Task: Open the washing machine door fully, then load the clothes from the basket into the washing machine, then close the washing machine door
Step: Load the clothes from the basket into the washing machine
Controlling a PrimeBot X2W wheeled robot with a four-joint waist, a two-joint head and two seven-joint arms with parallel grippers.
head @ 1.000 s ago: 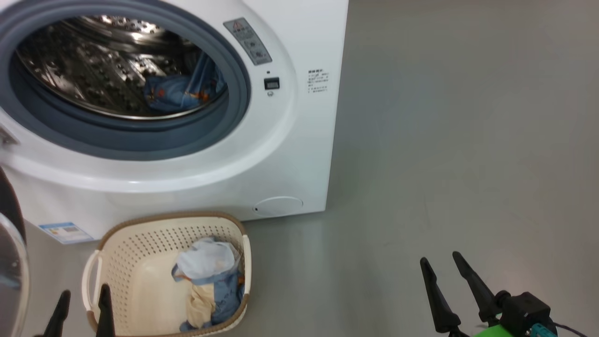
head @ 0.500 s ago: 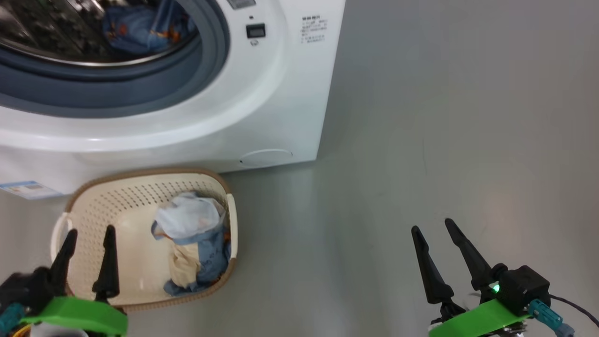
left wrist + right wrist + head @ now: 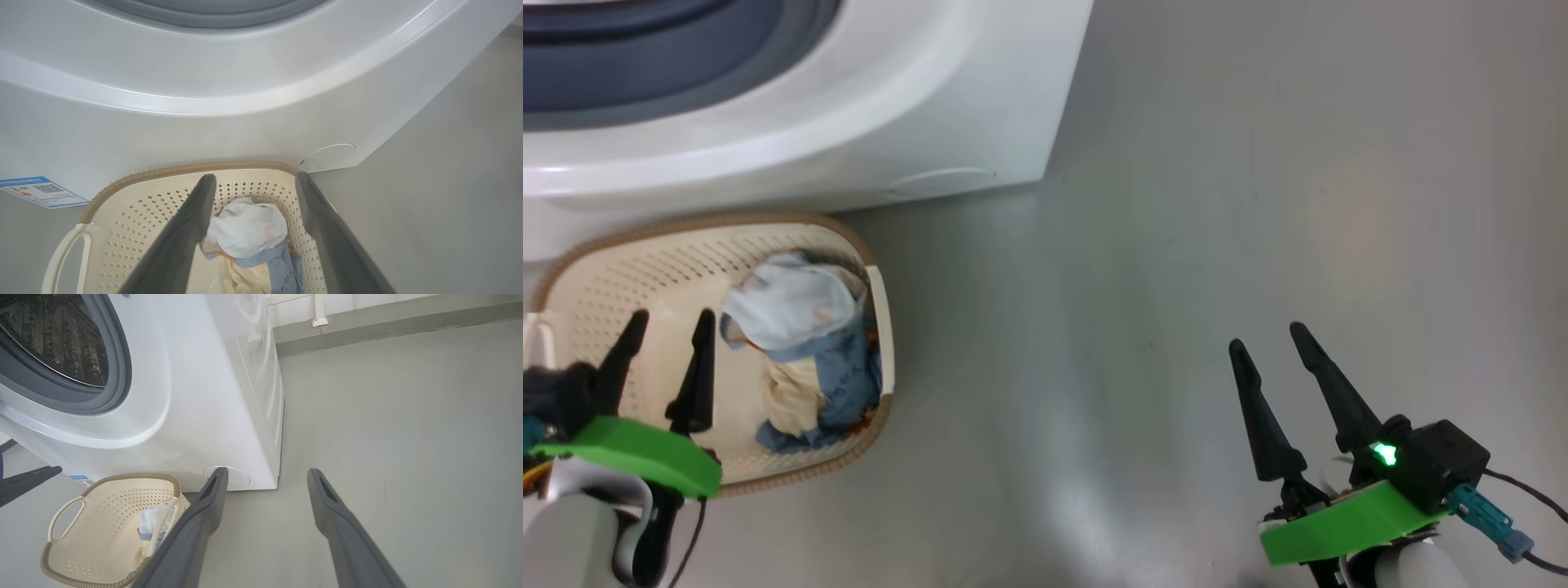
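The cream basket (image 3: 580,253) with a brown rim stands on the floor against the front of the white washing machine (image 3: 849,106). The clothes (image 3: 800,351) lie heaped at its right end: a pale white-blue piece on top, blue and cream fabric beneath. My left gripper (image 3: 671,318) hovers open over the basket's bare left half. In the left wrist view the clothes (image 3: 245,228) show between its spread fingers (image 3: 184,232). My right gripper (image 3: 1266,336) is open and empty over bare floor, far to the right. The steel drum (image 3: 53,339) is open. The washing machine door is out of view.
Grey floor (image 3: 1176,245) stretches to the right of the machine and basket. A round white flap (image 3: 237,477) sits low on the machine's front, and a blue label (image 3: 41,191) at its lower left. A wall base (image 3: 388,326) runs behind the machine.
The head camera has tilted down, so the drum has slid out of the top of its view. My left gripper has come forward over the basket. Both grippers stay open.
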